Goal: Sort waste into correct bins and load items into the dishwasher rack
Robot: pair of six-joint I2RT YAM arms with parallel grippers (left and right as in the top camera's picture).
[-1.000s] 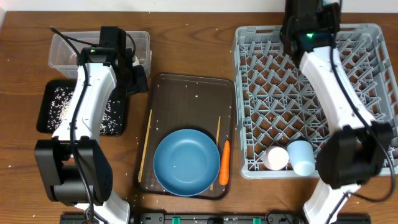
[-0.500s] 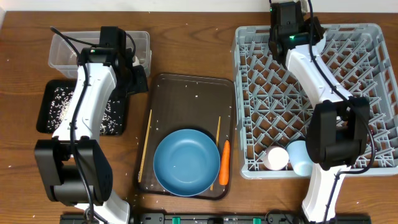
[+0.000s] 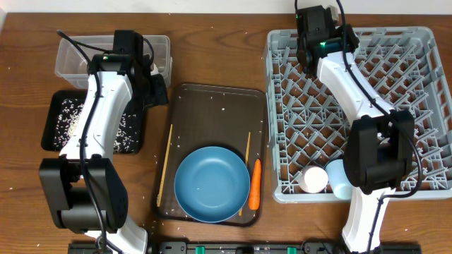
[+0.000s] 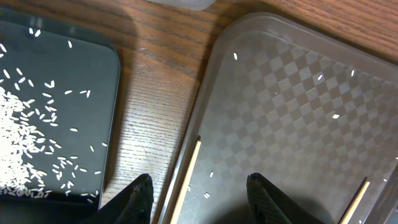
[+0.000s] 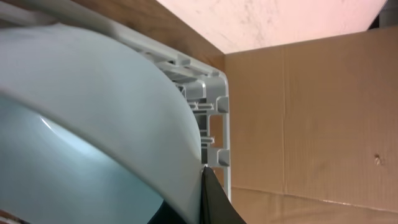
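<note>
Left gripper (image 4: 199,188) above tray (image 4: 298,81) on wooden table (image 4: 155,81)

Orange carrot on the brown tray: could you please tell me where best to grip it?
Probably the orange carrot at its middle, from straight above, closing across its width: it lies flat between a thin wooden chopstick and the dark-brown tray's rim.

A dark-brown serving tray (image 3: 212,106) lies in the middle of the wooden surface (image 3: 28,212), its long sides running near to far. It is rectangular with rounded corners and a raised rim. In the left wrist view the tray (image 4: 298,93) shows a fine checkered floor, and its left edge sits on bare wood grain (image 4: 155,106). In the right wrist view, plain brown cardboard (image 5: 298,124) stands in the background, with a pale, speckled pinkish plane (image 5: 267,18) adjoining it.
</note>
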